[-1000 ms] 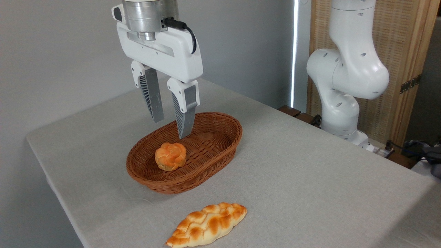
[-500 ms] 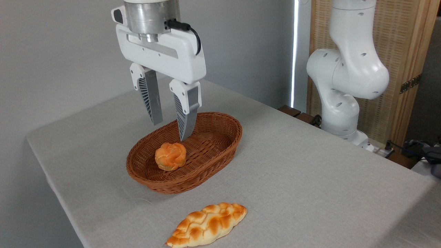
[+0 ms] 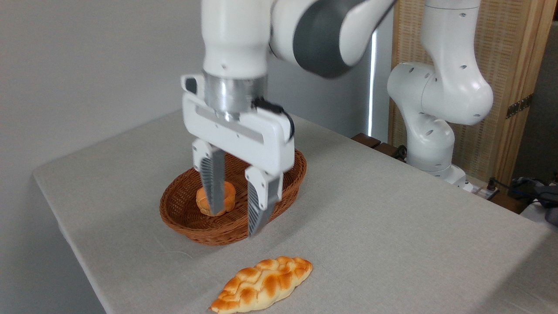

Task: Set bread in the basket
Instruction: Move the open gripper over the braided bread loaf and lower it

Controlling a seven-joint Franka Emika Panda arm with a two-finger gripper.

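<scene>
While spread apart with nothing between them, jaws of gripper [image 3: 235,220] hang in front of the near rim of basket [image 3: 183,218], fingertips pointing down, clear of the cloth. Judged to be on approach toward bread [image 3: 263,284], which lies flat near the front edge of table [image 3: 392,226], just beside the basket's near rim but not touching it. Not yet over the loaf; fingers sit above and behind it in this view, so more travel toward the front edge and a descent look needed. Loaf lies diagonally, tapered ends toward front-left and back-right; a grasp across its narrow width seems the sensible choice. Small round bun [image 3: 226,198] already inside basket, partly hidden behind one finger; room beside it looks tight for a loaf about two-thirds the basket's length. Pale grey cloth over table, lightly creased near basket. Plain grey wall behind, woven wooden screen at back right, robot base [image 3: 431,144] at far right edge, cables beyond.
</scene>
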